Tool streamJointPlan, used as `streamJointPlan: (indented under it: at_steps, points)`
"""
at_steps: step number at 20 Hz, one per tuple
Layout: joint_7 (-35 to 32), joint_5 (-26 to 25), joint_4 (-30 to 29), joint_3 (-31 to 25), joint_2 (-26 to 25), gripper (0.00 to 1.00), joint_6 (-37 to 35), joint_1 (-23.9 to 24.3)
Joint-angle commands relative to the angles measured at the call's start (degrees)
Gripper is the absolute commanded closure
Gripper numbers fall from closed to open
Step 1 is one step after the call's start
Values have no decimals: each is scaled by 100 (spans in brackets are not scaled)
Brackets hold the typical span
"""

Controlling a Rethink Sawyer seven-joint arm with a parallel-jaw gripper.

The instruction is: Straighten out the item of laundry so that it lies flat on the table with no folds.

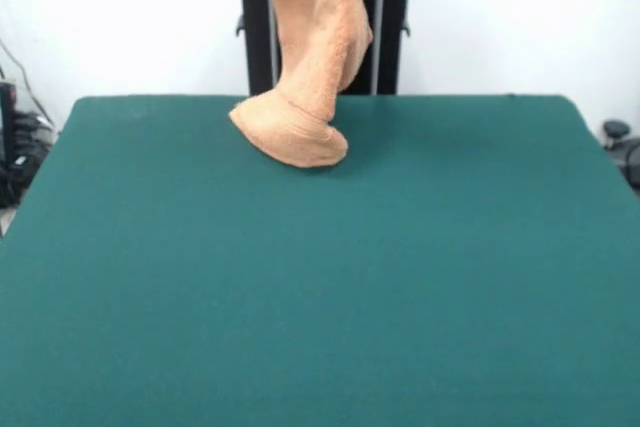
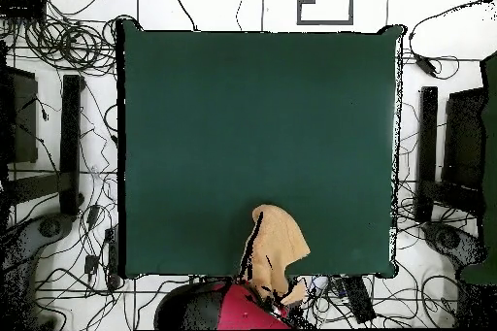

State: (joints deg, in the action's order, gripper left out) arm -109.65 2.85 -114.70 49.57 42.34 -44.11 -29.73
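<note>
The orange-tan towel [image 1: 312,57] hangs bunched from above the top edge of the front view, near the table's far edge. Its lower end rests folded on the green table [image 1: 320,287]. In the overhead view the towel [image 2: 277,242] lies at the table's [image 2: 252,123] bottom edge, just above the red arm [image 2: 243,310]. My gripper holds the towel's upper end. The gripper itself is hidden, above the edge in the front view and under the arm and cloth in the overhead view. The towel's tag does not show.
The black pedestal [image 1: 385,37] stands behind the towel. Cables and black stands [image 2: 70,143] lie on the floor around the table. A black stand [image 2: 427,152] is on the other side.
</note>
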Motion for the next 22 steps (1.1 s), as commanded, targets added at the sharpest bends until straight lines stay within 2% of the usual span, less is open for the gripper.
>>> streamJointPlan:
  at_steps: [1, 12, 15, 22]
  points:
    - [1725, 67, -1658, -1944, 2127, 100, 2334, 1819]
    - [882, -862, -1251, -2235, 2440, 100, 1204, 1914]
    - [668, -949, -1121, -2393, 2292, 100, 1214, 1994]
    - [75, -1026, -670, -2866, 1565, 100, 1634, 2253]
